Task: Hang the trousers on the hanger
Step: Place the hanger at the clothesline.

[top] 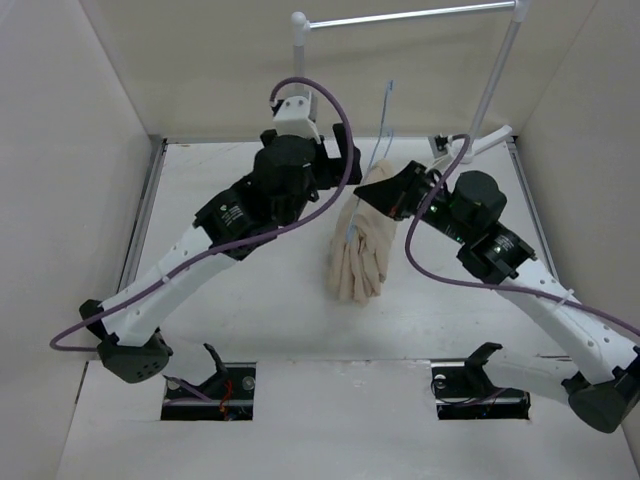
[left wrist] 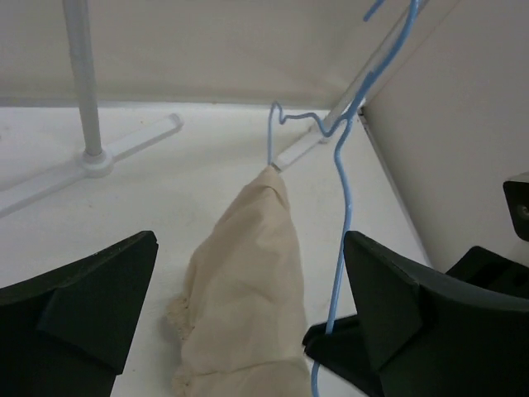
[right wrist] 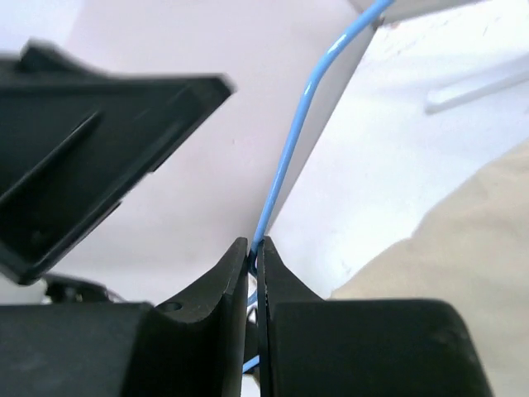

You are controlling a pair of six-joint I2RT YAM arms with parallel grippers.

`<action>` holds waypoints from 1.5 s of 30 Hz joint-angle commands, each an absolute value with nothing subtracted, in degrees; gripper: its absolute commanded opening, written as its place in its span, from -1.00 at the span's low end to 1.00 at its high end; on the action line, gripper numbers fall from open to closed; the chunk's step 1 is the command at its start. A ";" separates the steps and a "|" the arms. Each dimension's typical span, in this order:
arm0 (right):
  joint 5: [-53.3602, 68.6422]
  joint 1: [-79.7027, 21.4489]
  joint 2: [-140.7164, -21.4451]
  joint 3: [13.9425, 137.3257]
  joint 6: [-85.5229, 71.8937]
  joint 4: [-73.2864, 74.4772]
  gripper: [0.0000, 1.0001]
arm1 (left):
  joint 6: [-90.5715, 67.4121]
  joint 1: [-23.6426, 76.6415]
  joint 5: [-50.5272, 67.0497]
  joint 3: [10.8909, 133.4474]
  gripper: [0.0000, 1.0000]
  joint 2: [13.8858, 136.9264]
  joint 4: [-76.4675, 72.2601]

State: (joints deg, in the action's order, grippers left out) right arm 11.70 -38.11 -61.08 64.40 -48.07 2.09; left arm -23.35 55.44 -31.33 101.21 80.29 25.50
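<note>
The beige trousers (top: 360, 245) hang in a folded, wrinkled bundle above the table, their upper end meeting the thin blue wire hanger (top: 385, 120). In the right wrist view my right gripper (right wrist: 254, 248) is shut on the hanger wire (right wrist: 285, 165), with the trousers (right wrist: 471, 248) just to its right. My left gripper (left wrist: 248, 248) stands wide open. The trousers (left wrist: 248, 281) hang beyond its fingertips (left wrist: 405, 306) without touching them, and the hanger wire (left wrist: 345, 207) runs close to the right finger. From above, the left gripper (top: 350, 162) sits just left of the hanger and the right gripper (top: 388, 195) on its wire.
A white rack stands at the back, with a post (top: 300, 30), a top rail (top: 410, 15) and flat feet (left wrist: 124, 149) on the table. Pale walls close in the left, right and back sides. Purple cables (top: 340, 120) loop over both arms.
</note>
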 commanded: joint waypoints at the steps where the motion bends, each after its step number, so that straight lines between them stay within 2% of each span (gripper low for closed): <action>1: 16.25 -33.90 -62.57 71.71 -48.87 -7.30 -0.90 | -22.07 52.09 -29.36 101.69 1.00 74.81 20.31; 7: 23.90 -22.38 -73.28 84.35 -47.99 -5.45 -0.91 | -22.76 41.72 -27.33 96.09 1.00 67.16 21.26; 12: 28.03 -13.41 -87.60 100.78 -47.46 -0.28 -0.91 | -29.43 38.28 -24.80 78.09 1.00 61.18 23.64; 16: 29.44 -10.16 -98.15 114.84 -46.67 4.47 -0.91 | -36.28 36.34 -19.78 63.22 1.00 56.44 22.76; 20: 30.85 -7.96 -106.33 125.31 -46.58 8.69 -0.91 | -39.28 34.76 -19.42 53.98 1.00 52.65 22.76; 27: 30.59 -6.63 -110.13 124.11 -46.58 9.41 -0.90 | -42.10 30.89 -16.97 47.20 1.00 50.71 23.64; 32: 29.71 -6.46 -108.73 118.23 -46.32 7.65 -0.83 | -43.42 29.49 -16.44 46.41 1.00 51.41 23.47; 34: 29.01 -6.46 -107.49 114.97 -46.23 5.98 -0.66 | -43.51 29.31 -16.44 46.84 1.00 52.47 23.64; 38: 28.30 -6.02 -106.00 113.03 -45.97 5.45 0.18 | -43.51 29.31 -16.35 47.98 1.00 55.45 23.82; 42: 27.42 -5.14 -103.02 112.68 -45.53 6.15 0.73 | -43.33 29.31 -16.26 50.53 1.00 58.88 25.22; 43: 27.07 -5.05 -101.88 112.24 -45.09 6.50 1.00 | -43.33 29.31 -16.26 51.15 1.00 59.58 25.49; 45: 26.19 -4.70 -98.98 110.75 -44.04 7.38 1.00 | -43.16 29.31 -16.26 52.38 1.00 60.81 25.66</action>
State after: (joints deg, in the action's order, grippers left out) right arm 27.14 -5.34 -107.24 110.69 -45.87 11.09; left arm -42.78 29.52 -16.38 48.51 60.36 25.71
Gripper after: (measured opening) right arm 0.994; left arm 0.997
